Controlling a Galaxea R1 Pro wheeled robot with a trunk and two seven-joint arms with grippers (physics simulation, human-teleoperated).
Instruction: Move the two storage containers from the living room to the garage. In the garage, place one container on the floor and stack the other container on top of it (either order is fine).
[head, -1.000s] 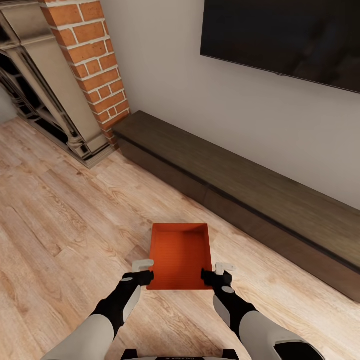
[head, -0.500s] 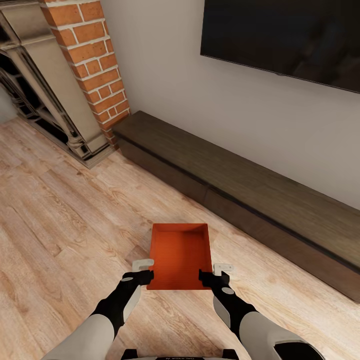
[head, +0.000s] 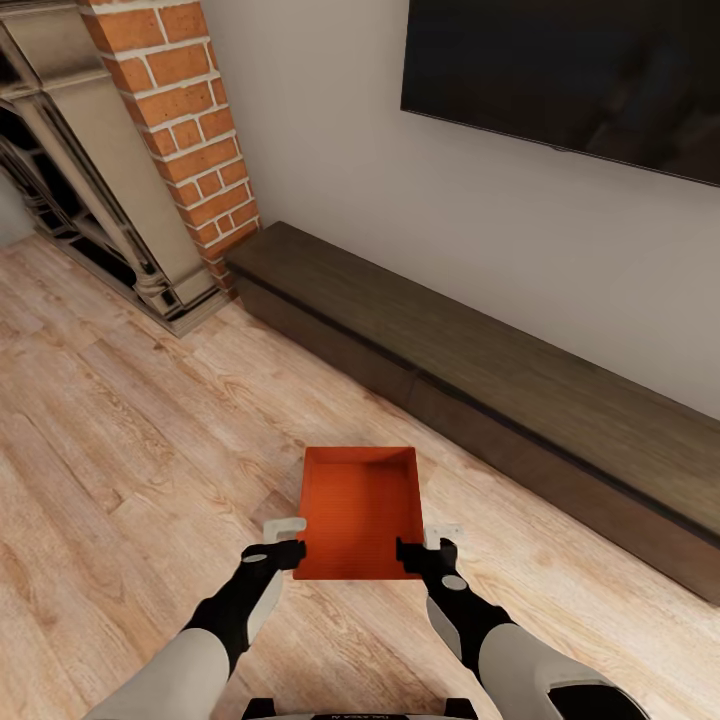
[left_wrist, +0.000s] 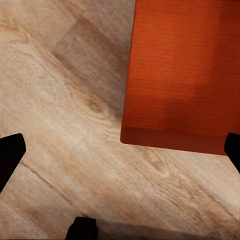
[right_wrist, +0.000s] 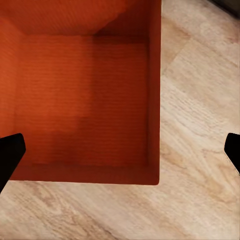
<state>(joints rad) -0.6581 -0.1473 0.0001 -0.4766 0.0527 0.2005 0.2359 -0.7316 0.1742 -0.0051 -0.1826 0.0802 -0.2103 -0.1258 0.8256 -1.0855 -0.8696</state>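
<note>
Orange-red storage container (head: 360, 510) sits on wood plank floor (head: 120, 450) near the long dark cabinet (head: 480, 370). Left gripper (head: 287, 540) and right gripper (head: 432, 544) straddle its near corners, both spread. Right wrist view looks into the container's hollow; left wrist view catches just its near corner.

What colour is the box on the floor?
Orange-red all over, the storage container shows best in the right wrist view.

Soft, even, bright light fills the room, with no glare on the wood floor (head: 120, 430). The storage container (head: 360, 510) casts a faint shadow on the planks beside it, and its far inner wall is darker. The TV (head: 570, 70) reads as a dull black. The wrist views are slightly blurred, but the finger edges are crisp.
</note>
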